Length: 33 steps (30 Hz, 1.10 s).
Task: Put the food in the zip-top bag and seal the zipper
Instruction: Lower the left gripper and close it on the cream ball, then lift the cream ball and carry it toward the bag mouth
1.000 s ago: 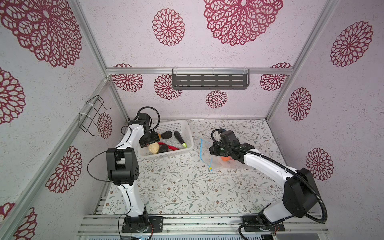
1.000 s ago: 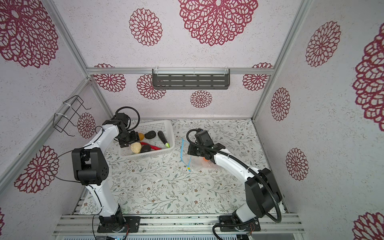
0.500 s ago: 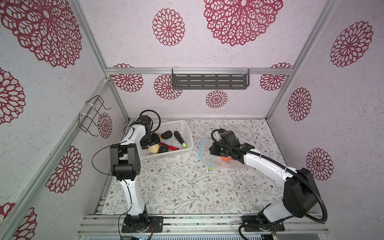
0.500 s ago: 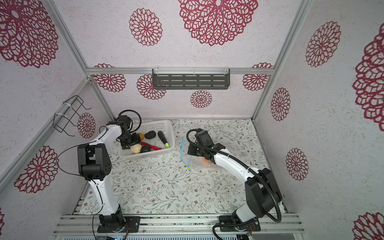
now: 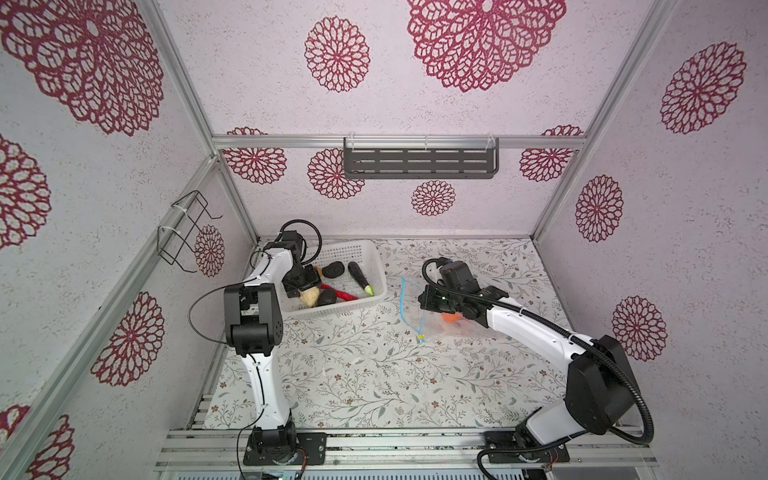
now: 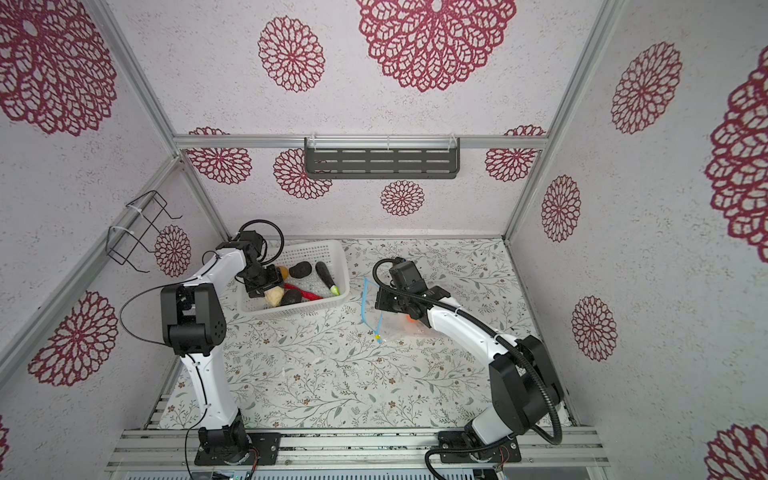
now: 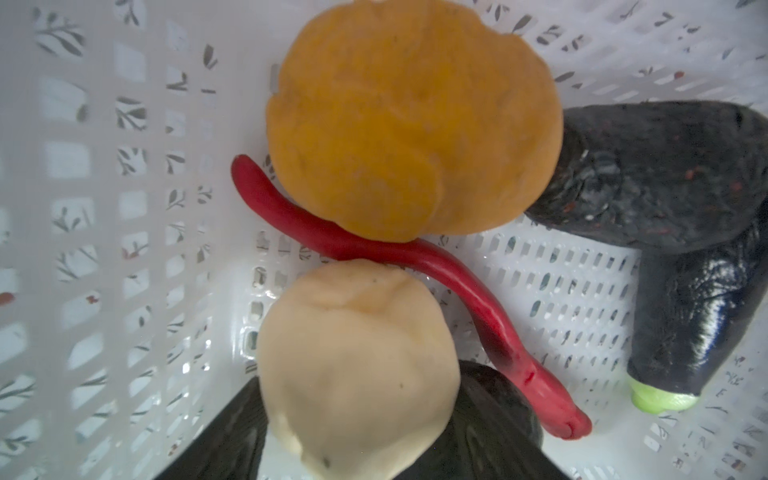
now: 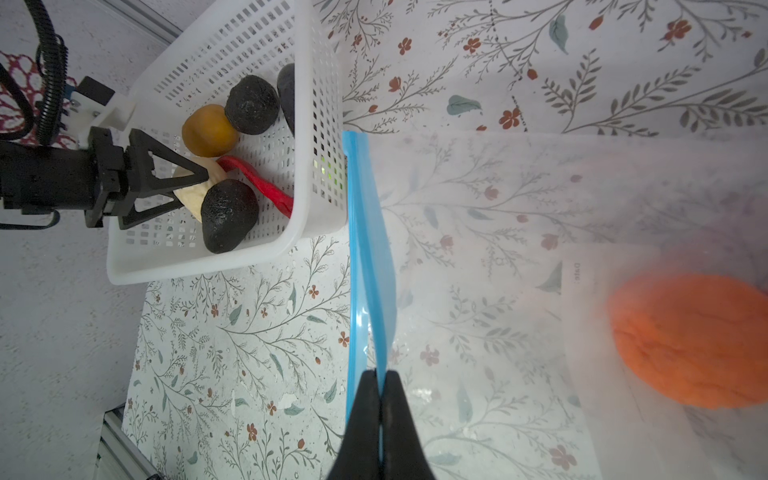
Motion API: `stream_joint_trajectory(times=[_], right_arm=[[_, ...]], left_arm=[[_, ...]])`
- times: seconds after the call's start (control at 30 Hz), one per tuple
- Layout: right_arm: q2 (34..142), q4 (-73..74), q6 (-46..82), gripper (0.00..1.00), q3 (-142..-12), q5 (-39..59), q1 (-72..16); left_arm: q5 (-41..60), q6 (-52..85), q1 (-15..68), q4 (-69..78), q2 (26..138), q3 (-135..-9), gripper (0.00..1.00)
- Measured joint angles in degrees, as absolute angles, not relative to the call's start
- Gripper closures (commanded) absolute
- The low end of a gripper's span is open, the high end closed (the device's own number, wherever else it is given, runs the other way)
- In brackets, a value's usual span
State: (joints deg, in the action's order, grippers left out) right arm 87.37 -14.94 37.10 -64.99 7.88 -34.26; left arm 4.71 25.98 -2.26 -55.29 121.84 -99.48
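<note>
The white basket [image 5: 365, 253] holds the food: a yellow-orange potato shape [image 7: 411, 124], a cream ball [image 7: 357, 332], a red chilli [image 7: 457, 274], black lumps [image 7: 665, 178] and a green-tipped piece [image 7: 685, 332]. My left gripper [image 5: 305, 291] reaches down into the basket, open, one finger on each side of the cream ball, which still rests on the basket floor. The clear zip-top bag [image 8: 519, 232] lies to the right with an orange piece [image 8: 698, 340] inside. My right gripper [image 8: 380, 376] is shut on one lip of the blue zipper [image 8: 365, 232], holding the mouth up. The yellow slider [image 5: 421, 336] sits at the near end.
The basket's right wall [image 8: 320, 124] stands just beside the bag's mouth. A dark slotted shelf [image 5: 419, 164] hangs on the back wall and a wire rack [image 5: 187, 232] on the left wall. The floral table surface [image 5: 374, 374] stretches toward the front.
The left arm's elbow has swung in toward the basket and its gripper has settled around the cream ball. The right arm and the bag have not moved.
</note>
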Motion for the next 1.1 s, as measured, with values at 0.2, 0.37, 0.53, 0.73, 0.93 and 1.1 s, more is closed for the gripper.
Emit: stream_joint_trajectory(times=[0.2,0.37,0.53,0.73,0.93,1.1], right_arm=[[87.94,-14.83,37.1,1.0,-64.99,7.92,-34.26],[88.12,-14.81,37.1,1.0,-64.99,7.99,-34.26],[88.12,-14.81,37.1,1.0,-64.99,7.99,-34.26],[88.12,-14.83,37.1,1.0,-64.99,7.99,-34.26],[88.12,-14.83,37.1,1.0,-64.99,7.99,-34.26],[88.12,-14.83,37.1,1.0,-64.99,7.97,-34.26]], left_arm=[[5.26,26.15,-2.26,-54.7,121.86,-99.35,0.18],[5.56,26.2,-2.26,-54.33,121.97,-99.35,0.18],[5.78,26.24,-2.26,-53.89,122.43,-99.35,0.19],[5.82,26.59,-2.26,-53.8,122.72,-99.35,0.24],[5.74,26.65,-2.26,-53.56,122.72,-99.18,0.29],[5.76,26.72,-2.26,-53.08,122.54,-98.74,0.32]])
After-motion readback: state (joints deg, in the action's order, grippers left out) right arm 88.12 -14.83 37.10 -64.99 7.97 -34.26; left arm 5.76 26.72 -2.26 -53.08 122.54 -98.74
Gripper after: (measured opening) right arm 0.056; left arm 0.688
